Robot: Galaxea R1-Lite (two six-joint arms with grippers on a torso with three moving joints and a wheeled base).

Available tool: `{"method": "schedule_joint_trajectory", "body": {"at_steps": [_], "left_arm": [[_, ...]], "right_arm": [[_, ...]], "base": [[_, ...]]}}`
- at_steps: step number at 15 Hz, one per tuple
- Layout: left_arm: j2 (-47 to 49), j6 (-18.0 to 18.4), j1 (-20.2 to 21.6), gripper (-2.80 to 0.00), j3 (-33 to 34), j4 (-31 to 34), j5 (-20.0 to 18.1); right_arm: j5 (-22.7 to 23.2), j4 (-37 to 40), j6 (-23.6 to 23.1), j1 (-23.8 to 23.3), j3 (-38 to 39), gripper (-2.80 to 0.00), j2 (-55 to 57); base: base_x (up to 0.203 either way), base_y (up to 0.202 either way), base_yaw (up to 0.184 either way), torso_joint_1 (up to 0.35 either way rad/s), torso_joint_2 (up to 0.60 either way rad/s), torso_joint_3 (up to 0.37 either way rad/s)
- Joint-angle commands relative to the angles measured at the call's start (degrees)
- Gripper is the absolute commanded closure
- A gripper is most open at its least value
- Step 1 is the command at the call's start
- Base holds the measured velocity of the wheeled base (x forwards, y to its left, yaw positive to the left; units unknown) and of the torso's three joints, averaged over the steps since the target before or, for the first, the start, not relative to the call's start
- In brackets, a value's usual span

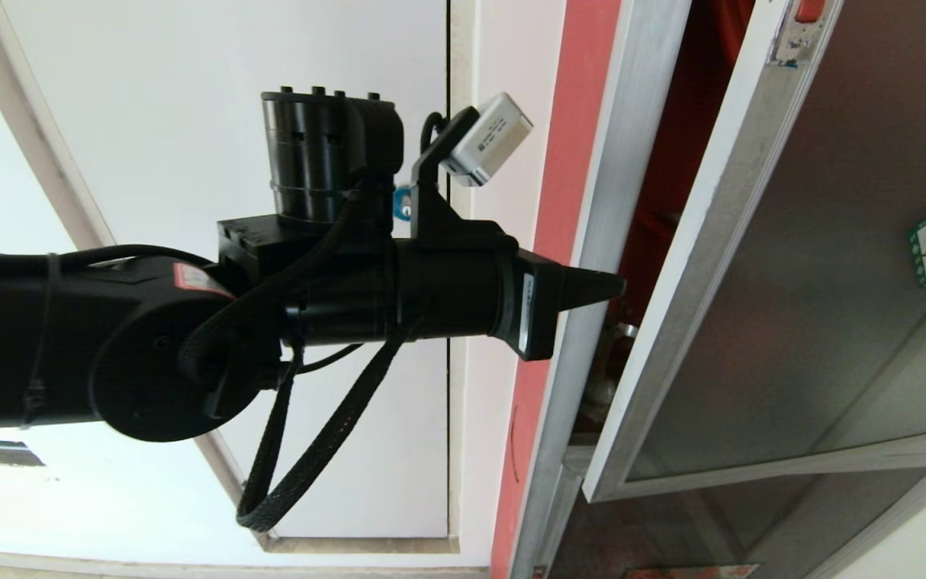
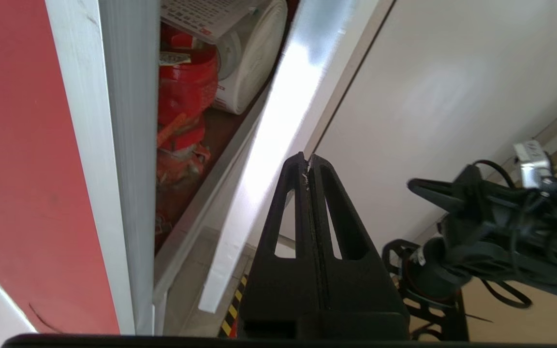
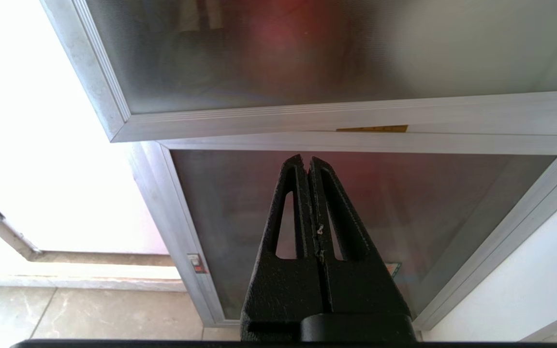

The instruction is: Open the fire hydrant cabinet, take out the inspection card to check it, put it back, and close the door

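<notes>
Fingers of the left gripper were pressed together, empty, at frame centre by the ajar door; right gripper likewise closed.

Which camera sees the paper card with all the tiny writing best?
The left wrist view: the inspection card shows inside the cabinet, above the red valve, though partly cut off at the frame edge. The head view shows only the dark gap behind the door; the right wrist view shows no card.

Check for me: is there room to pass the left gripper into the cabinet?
Free: only the slot between the cabinet frame and the door edge, which stands ajar. The shut left gripper sits just outside it. Crowded behind: red valve, white hose roll, inspection card on top.
</notes>
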Motion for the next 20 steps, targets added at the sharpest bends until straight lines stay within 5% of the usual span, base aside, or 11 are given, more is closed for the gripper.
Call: {"method": "schedule_joint_trajectory", "body": {"at_steps": [1, 13, 20], "left_arm": [[4.2, 0.0, -0.1, 0.00, -3.1, 0.0, 0.1], [13.8, 3.2, -0.4, 0.00, -11.8, 0.1, 4.2], [12.2, 3.2, -5.2, 0.00, -11.3, 0.2, 4.2]], "right_arm": [[0.0, 0.0, 0.1, 0.0, 0.0, 0.00, 0.1], [0.0, 0.0, 0.0, 0.0, 0.0, 0.00, 0.1], [0.0, 0.0, 0.0, 0.0, 0.0, 0.00, 0.1]], "base": [[0.000, 0.000, 0.000, 0.000, 0.00, 0.000], [0.000, 0.000, 0.000, 0.000, 0.00, 0.000], [0.000, 0.000, 0.000, 0.000, 0.00, 0.000]]}}
